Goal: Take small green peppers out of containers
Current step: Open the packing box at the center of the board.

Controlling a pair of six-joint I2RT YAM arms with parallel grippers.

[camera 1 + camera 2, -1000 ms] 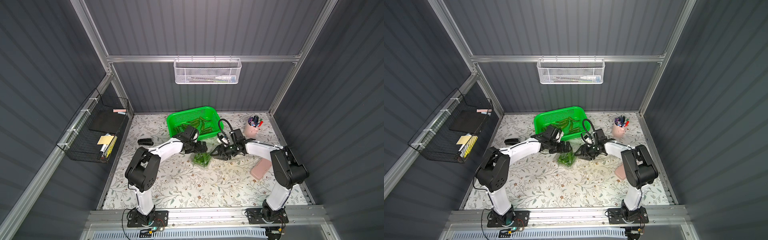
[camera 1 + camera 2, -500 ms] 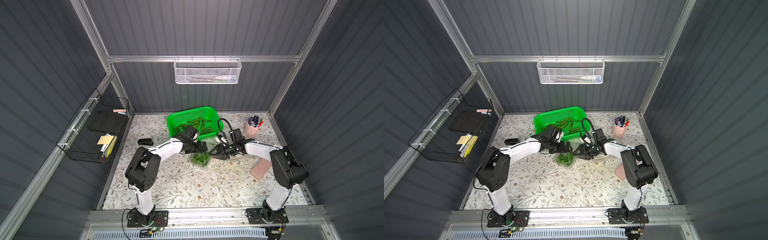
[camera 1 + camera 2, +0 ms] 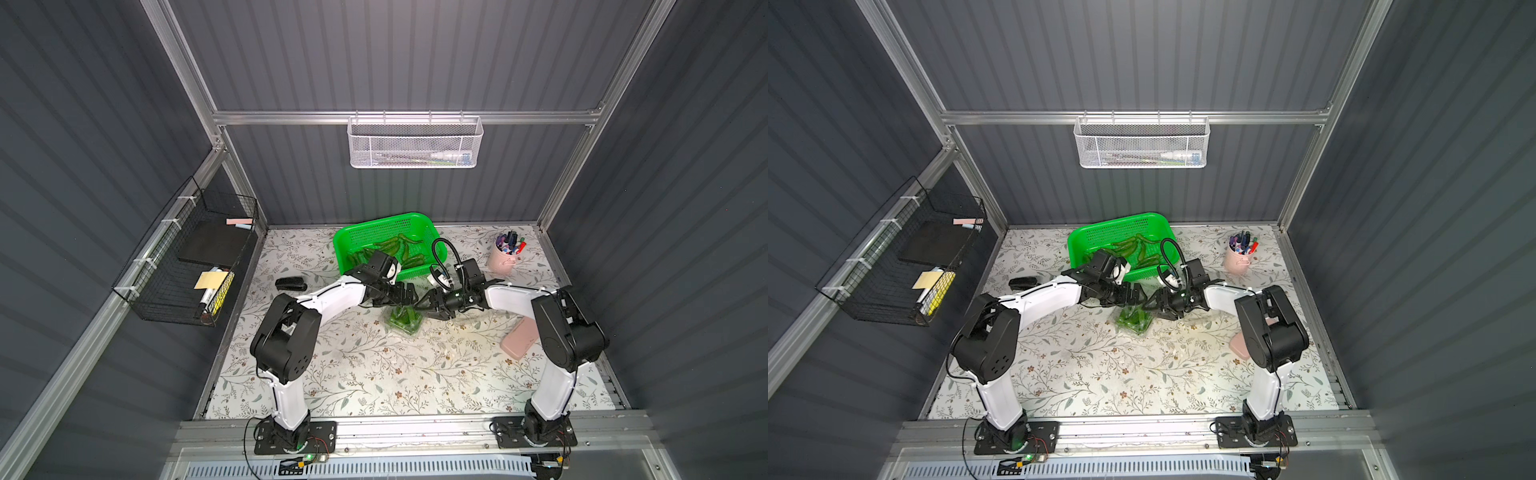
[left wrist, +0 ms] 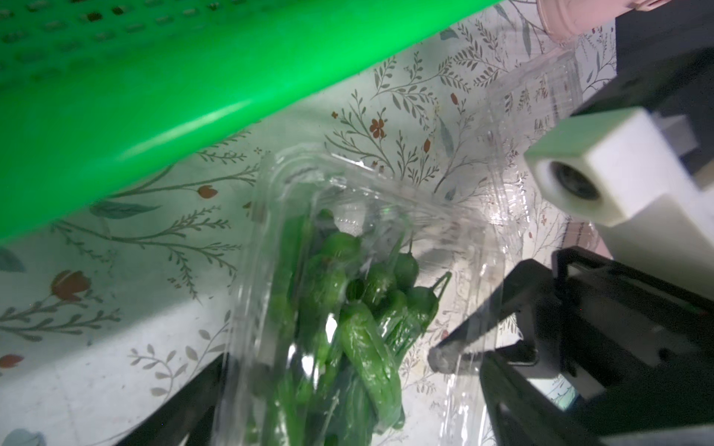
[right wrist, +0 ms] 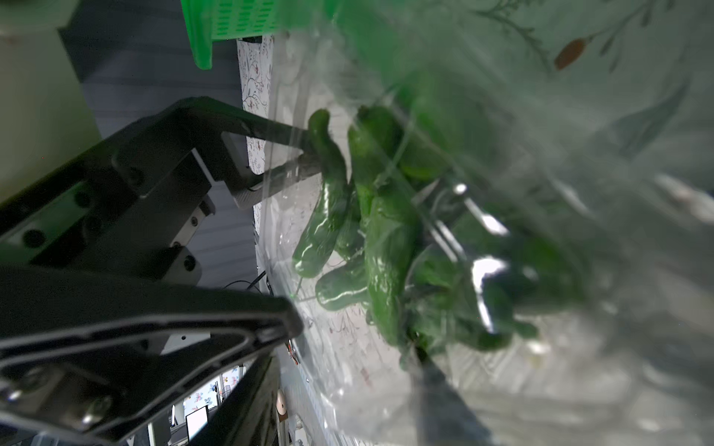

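Nearest, the floral-patterned worktop (image 3: 374,374) carries 1 clear plastic clamshell container (image 3: 402,323) at its middle, packed with small glossy green peppers (image 4: 363,347). The left gripper (image 3: 405,293) has its fingers released, spread wide astride the container. The right gripper (image 3: 430,301) reaches its clear lid from the right; I cannot tell its grip. Farther back, a bright green perforated plastic basket (image 3: 345,245) holds more peppers.

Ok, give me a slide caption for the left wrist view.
Clear clamshell container of small green peppers on the floral tabletop, beside the green basket.
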